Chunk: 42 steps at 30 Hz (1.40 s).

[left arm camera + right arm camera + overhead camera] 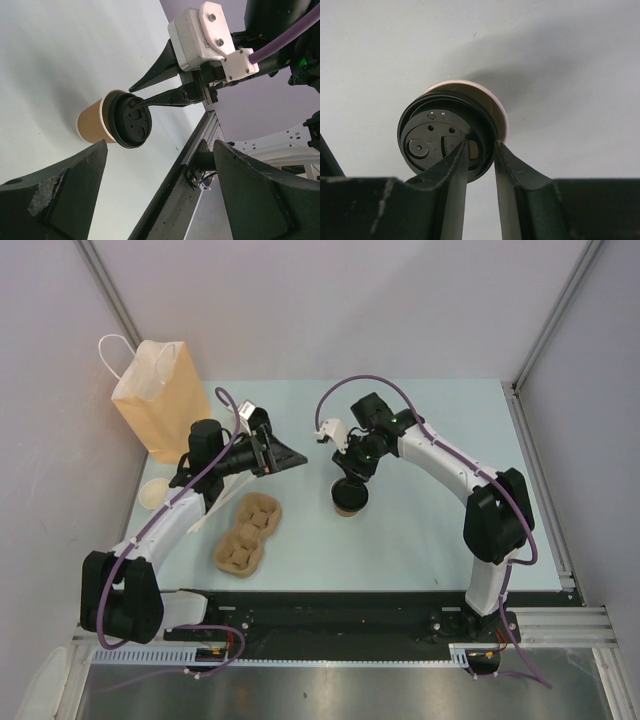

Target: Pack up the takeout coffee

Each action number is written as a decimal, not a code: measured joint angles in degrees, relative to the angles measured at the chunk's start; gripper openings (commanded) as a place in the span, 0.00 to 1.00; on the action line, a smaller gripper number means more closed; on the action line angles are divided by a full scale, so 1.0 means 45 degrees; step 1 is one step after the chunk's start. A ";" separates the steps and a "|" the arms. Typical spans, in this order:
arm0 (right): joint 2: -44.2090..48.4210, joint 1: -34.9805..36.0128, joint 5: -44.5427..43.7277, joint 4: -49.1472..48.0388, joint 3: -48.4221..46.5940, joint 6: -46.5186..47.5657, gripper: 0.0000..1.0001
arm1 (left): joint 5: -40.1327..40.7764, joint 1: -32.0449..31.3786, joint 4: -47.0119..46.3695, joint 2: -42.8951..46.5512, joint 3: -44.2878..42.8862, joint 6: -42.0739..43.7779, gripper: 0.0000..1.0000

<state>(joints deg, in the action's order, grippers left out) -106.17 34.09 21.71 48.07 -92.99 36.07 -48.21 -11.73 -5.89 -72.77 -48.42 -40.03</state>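
The takeout coffee [349,502], a small brown paper cup [92,125] with a round black lid [432,142], stands upright on the table right of centre. My right gripper [481,143] reaches down onto it. One finger rests inside the lid's recess and the other sits just outside the rim, and a narrow gap shows by the inner finger. The left wrist view shows those two thin fingers [165,97] astride the lid's edge. My left gripper [160,145] hovers wide open and empty to the cup's left, pointing toward it [285,455].
A tan paper bag [165,405] with a white handle stands at the back left. A brown pulp cup carrier [247,532] lies in front of the left arm. A cream round thing [155,492] sits by the left edge. The black frame rail [170,190] runs along the table's side.
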 measured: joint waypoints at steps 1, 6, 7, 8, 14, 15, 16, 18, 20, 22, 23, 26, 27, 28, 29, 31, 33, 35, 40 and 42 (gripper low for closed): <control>0.0000 0.0000 0.0000 0.0000 0.0000 0.0000 0.33 | 0.0000 0.0000 0.0000 0.0000 0.0000 0.0000 0.92; 0.0000 0.0058 0.0000 -0.0005 0.0000 0.0010 0.33 | 0.0000 0.0000 0.0000 0.0000 -0.0005 -0.0005 0.92; 0.0000 0.0068 0.0000 -0.0005 0.0000 0.0010 0.33 | -0.0005 0.0000 0.0000 0.0000 -0.0005 -0.0005 0.92; 0.0000 0.0083 0.0000 -0.0005 0.0000 0.0010 0.31 | 0.0000 0.0000 0.0000 0.0000 -0.0005 -0.0005 0.92; 0.0000 0.0146 0.0005 -0.0005 0.0000 0.0078 0.25 | 0.0000 0.0000 0.0000 0.0000 -0.0005 0.0000 0.92; -0.0005 0.0155 0.0000 0.0000 0.0000 0.0102 0.25 | 0.0000 0.0000 0.0000 0.0000 -0.0005 -0.0005 0.92; -0.0005 0.0155 0.0000 0.0000 -0.0005 0.0126 0.25 | 0.0000 0.0000 0.0000 0.0000 -0.0005 -0.0005 0.92; -0.0005 0.0155 0.0005 0.0000 -0.0005 0.0146 0.23 | -0.0005 0.0000 0.0000 0.0000 -0.0005 0.0000 0.92; -0.0015 0.0155 0.0005 0.0000 -0.0005 0.0185 0.22 | 0.0000 0.0000 0.0000 0.0000 -0.0005 0.0000 0.92; -0.0029 0.0160 0.0005 0.0000 -0.0005 0.0214 0.20 | 0.0000 0.0000 0.0000 0.0000 -0.0005 -0.0005 0.92; -0.0029 0.0160 0.0005 0.0000 -0.0005 0.0223 0.19 | -0.0005 0.0000 0.0000 0.0000 -0.0005 -0.0005 0.92; -0.0034 0.0155 0.0005 0.0000 -0.0005 0.0228 0.16 | 0.0000 0.0000 0.0000 0.0000 -0.0005 -0.0005 0.92; -0.0044 0.0160 0.0005 0.0000 -0.0010 0.0233 0.15 | -0.0005 0.0000 0.0000 0.0000 -0.0005 -0.0005 0.92; -0.0053 0.0160 0.0005 0.0000 -0.0010 0.0233 0.13 | -0.0005 0.0000 0.0000 0.0000 -0.0005 0.0000 0.92; -0.0063 0.0160 0.0010 0.0005 -0.0010 0.0233 0.13 | -0.0005 0.0000 0.0000 0.0000 -0.0005 -0.0005 0.91; -0.0097 0.0165 0.0010 0.0010 -0.0049 0.0233 0.12 | -0.0005 0.0000 0.0000 0.0000 -0.0005 0.0000 0.92; -0.0151 0.0165 0.0019 0.0010 -0.0112 0.0233 0.12 | -0.0005 0.0000 0.0000 -0.0005 -0.0005 0.0000 0.92; -0.0199 0.0165 0.0034 0.0010 -0.0170 0.0233 0.12 | -0.0005 0.0000 0.0000 -0.0024 -0.0010 0.0000 0.92; -0.0287 0.0170 0.0044 0.0010 -0.0296 0.0233 0.12 | -0.0005 0.0000 0.0000 -0.0117 -0.0034 0.0000 0.91; -0.0301 0.0180 0.0044 0.0010 -0.0340 0.0228 0.13 | -0.0005 0.0000 0.0000 -0.0146 -0.0049 0.0000 0.91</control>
<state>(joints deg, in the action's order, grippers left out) -107.53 34.89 21.91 48.12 -94.52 37.10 -48.23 -11.73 -5.89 -73.43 -48.64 -40.03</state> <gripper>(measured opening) 0.125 0.917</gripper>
